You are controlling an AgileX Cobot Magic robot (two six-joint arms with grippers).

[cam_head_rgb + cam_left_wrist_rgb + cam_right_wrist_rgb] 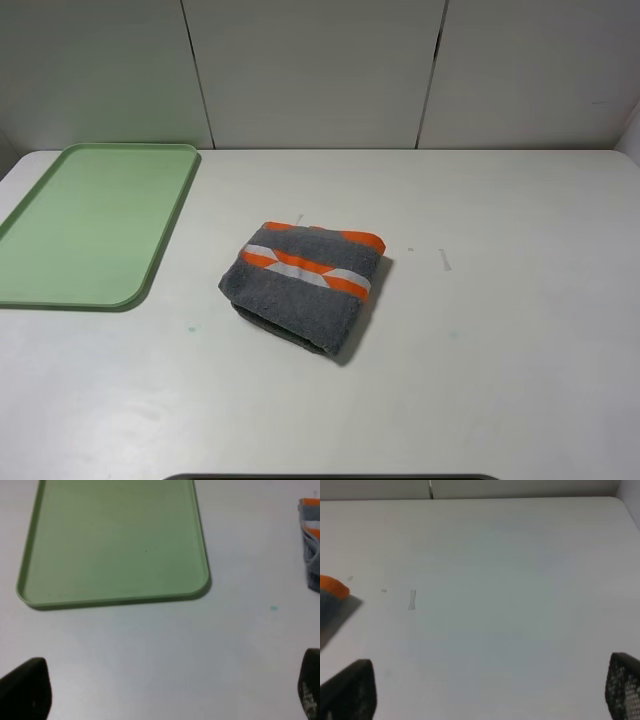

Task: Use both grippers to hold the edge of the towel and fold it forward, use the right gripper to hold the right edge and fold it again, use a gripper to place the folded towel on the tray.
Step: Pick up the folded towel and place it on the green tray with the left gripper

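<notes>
The dark grey towel (pixel 305 285) lies folded into a compact bundle in the middle of the white table, its orange-and-white band showing on top. It rests on the table, to the right of the light green tray (pixel 90 225), apart from it. Neither arm shows in the exterior high view. My left gripper (pixel 167 690) hovers open over bare table near the tray (pixel 115 545), with a sliver of towel (pixel 311 545) at the frame's edge. My right gripper (pixel 485 690) is open too, nothing between its fingers, and a towel corner (pixel 330 597) shows off to one side.
The tray holds nothing. A white panelled wall (pixel 320 70) runs along the far edge of the table. Small marks dot the table surface (pixel 445 260) right of the towel. A dark strip (pixel 330 477) shows at the near edge.
</notes>
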